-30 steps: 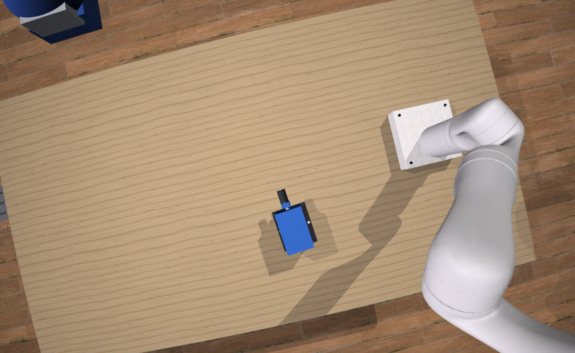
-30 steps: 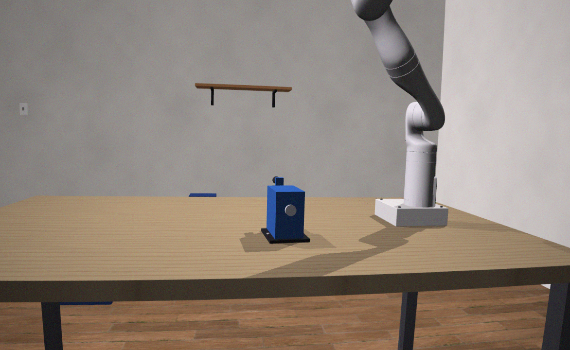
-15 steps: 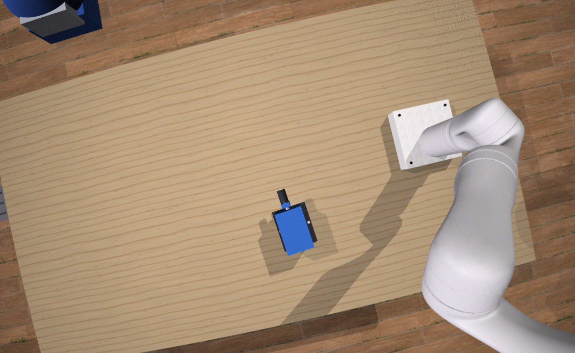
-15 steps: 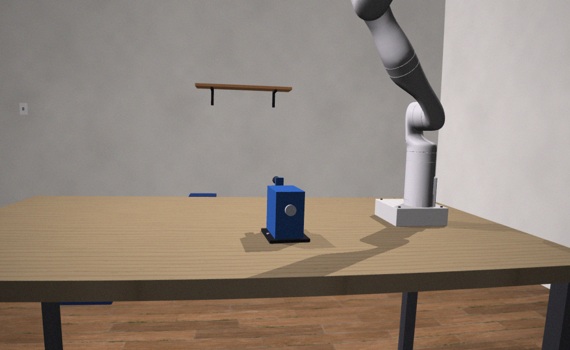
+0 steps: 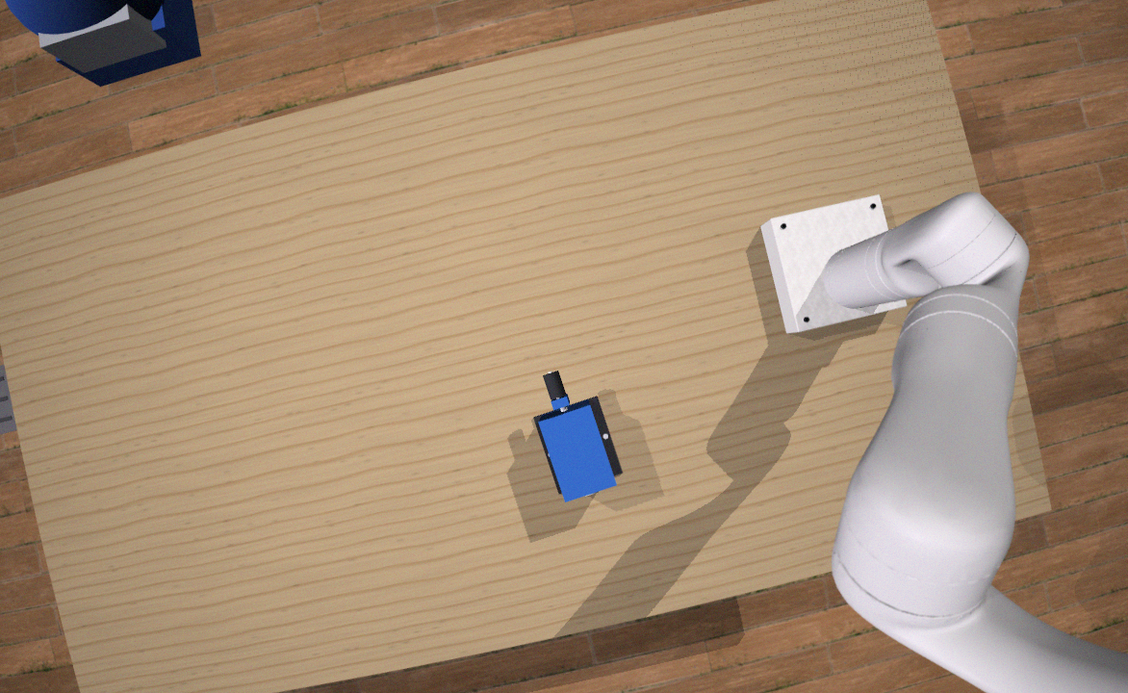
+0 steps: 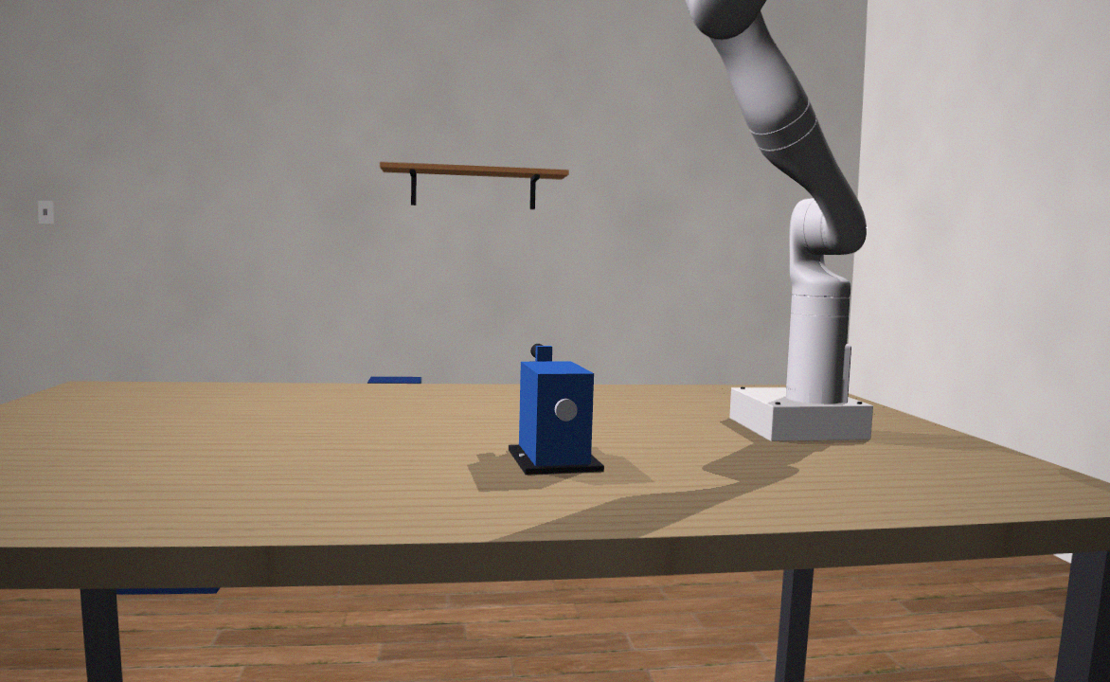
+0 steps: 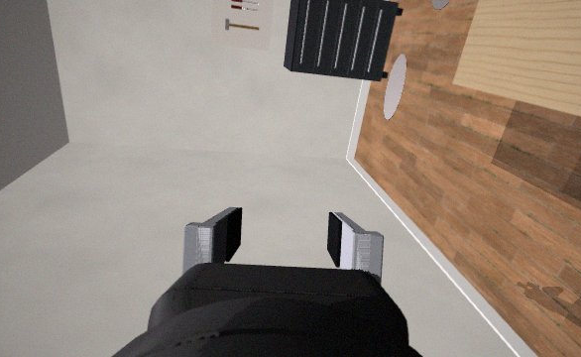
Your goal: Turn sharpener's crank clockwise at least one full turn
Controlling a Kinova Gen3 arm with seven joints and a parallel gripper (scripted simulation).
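Note:
The sharpener (image 5: pixel 579 447) is a blue box on a black base plate near the middle of the table. It also shows in the exterior view (image 6: pixel 555 413), with a grey round disc on its near face. Its crank with a black handle (image 5: pixel 554 387) sticks out from the far side and shows above the box top (image 6: pixel 539 350). My gripper (image 7: pixel 285 228) appears only in the wrist view. It is open and empty, high up and far from the sharpener, facing a room wall and the floor. The sharpener is not in the wrist view.
The arm's white base block (image 5: pixel 827 261) stands at the table's right end, with the arm (image 6: pixel 800 144) rising out of frame. A blue object (image 5: pixel 107 34) is off the table's far left corner. A black chest of drawers stands by the wall.

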